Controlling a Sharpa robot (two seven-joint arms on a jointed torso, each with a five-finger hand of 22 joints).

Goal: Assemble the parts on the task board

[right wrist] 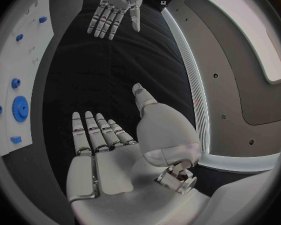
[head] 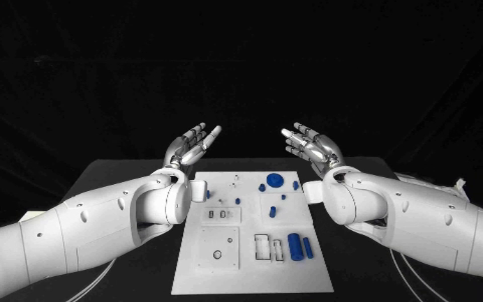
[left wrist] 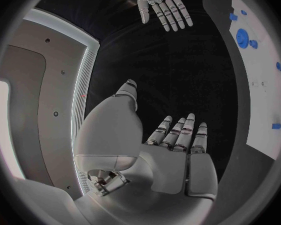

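The white task board (head: 216, 274) lies in the middle of the black table. Small blue parts lie on it: a round gear (head: 273, 178) near its far edge, a thick cylinder (head: 295, 246) and a thinner peg (head: 308, 247) near its right side, and several small pieces between. My left hand (head: 191, 146) is raised above the table beyond the board's far left corner, fingers straight and apart, holding nothing. My right hand (head: 312, 147) mirrors it beyond the far right corner, also empty. The left wrist view has my left hand (left wrist: 175, 150), the right hand (left wrist: 160, 4), the board (left wrist: 262, 105).
Rectangular slots (head: 268, 246) and round holes (head: 218, 253) are cut into the near half of the board. Bare black tabletop (head: 121, 176) flanks the board on both sides. In the right wrist view the gear (right wrist: 19, 108) sits on the board's edge (right wrist: 22, 60).
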